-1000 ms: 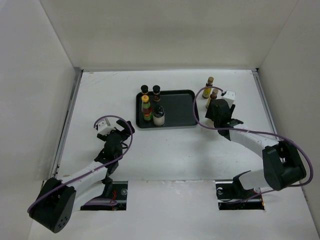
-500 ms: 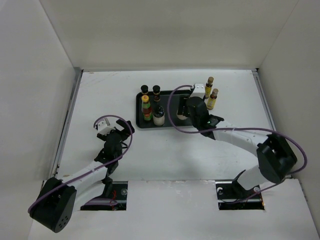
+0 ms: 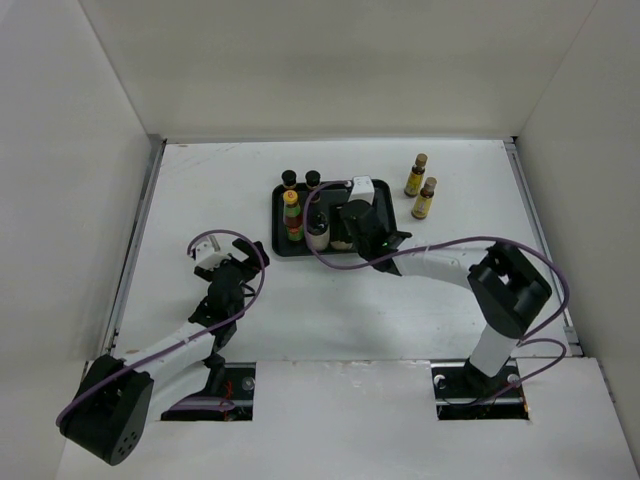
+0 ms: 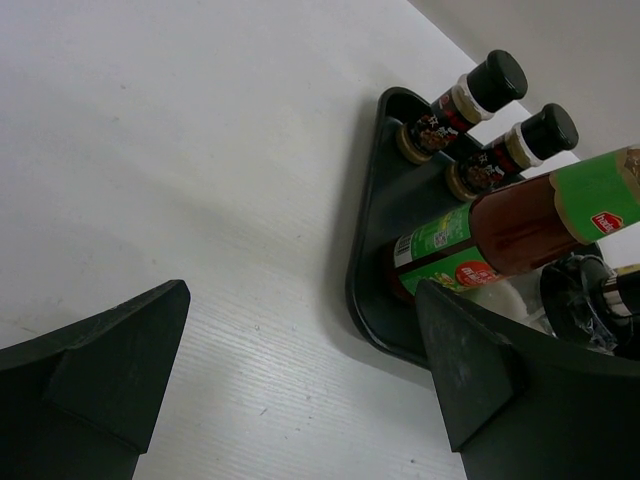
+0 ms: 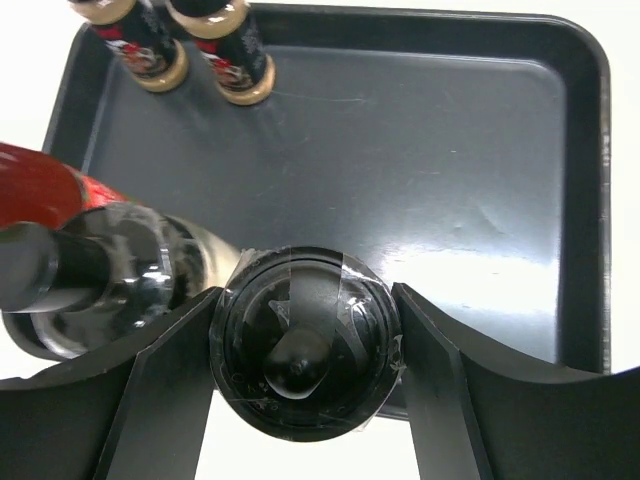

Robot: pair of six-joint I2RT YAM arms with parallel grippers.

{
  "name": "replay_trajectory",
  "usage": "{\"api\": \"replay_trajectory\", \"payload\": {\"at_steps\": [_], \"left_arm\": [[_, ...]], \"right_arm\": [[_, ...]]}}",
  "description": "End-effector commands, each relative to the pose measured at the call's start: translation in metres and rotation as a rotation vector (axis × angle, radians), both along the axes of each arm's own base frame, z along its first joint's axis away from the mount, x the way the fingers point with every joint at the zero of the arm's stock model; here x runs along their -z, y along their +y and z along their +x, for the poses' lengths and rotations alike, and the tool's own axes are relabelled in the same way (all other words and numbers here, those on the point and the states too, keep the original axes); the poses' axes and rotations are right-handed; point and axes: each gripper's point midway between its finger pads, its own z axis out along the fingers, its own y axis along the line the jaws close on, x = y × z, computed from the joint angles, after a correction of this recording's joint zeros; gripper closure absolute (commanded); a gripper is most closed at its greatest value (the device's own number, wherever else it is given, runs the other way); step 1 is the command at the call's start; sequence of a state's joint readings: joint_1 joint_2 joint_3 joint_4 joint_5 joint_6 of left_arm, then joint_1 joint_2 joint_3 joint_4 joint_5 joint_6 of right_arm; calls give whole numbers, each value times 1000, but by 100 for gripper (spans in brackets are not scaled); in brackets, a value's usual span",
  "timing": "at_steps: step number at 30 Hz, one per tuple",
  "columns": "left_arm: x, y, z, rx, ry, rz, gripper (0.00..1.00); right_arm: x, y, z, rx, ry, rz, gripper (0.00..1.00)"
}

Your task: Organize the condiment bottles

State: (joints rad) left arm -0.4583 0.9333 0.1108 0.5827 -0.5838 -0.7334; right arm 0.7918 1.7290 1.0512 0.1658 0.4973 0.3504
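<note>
right gripper is pinching a squat dark-capped jar upright at the near edge of the tray — just beside the other jar — left gripper spread, well away

Black tray; red bottle, green label, yellow cap; black-capped dark brown bottles.

Two short dark black-capped bottles stand at the tray's upper left. There is one red yellow-capped bottle, two squat pale dark-capped jars, and two slim yellow-labelled bottles upper right of centre, seven altogether. One black tray. Two robot arms.
</note>
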Motion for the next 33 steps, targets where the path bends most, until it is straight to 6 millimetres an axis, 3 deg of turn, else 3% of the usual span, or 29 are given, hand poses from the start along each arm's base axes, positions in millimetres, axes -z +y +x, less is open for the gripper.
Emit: {"api": "replay_trajectory", "payload": {"at_steps": [1,4,7,15,20,22,24,27,30,33], "left_arm": [[-16,-3,7,5,-51,-37,0],[-17,-4,7,8,-55,-40,0],[-15,-3,7,3,-48,-36,0],[-16,-3,7,6,-52,-40,0],[-16,-2,7,-2,-55,-41,0],[-15,-5,8,10,-47,-40,0],[-16,-7,7,19,-52,-43,0],[-15,-4,8,9,-49,-41,0],[-16,-5,7,15,-53,-44,0],[-16,-3,7,7,-54,-44,0]], "right_arm": [[-42,27,13,-2,-95,140,35],[-36,30,11,-5,-81,135,23],[-44,26,7,2,-79,135,15],[-79,-15,-13,41,-111,119,6],[-105,-67,-8,129,-164,144,7],[-123,-98,7,192,-208,134,11],[-134,-136,25,280,-247,106,22],[-134,-182,44,389,-254,76,32],[-126,-208,61,437,-228,41,27],[-117,-220,71,451,-200,23,23]]}}
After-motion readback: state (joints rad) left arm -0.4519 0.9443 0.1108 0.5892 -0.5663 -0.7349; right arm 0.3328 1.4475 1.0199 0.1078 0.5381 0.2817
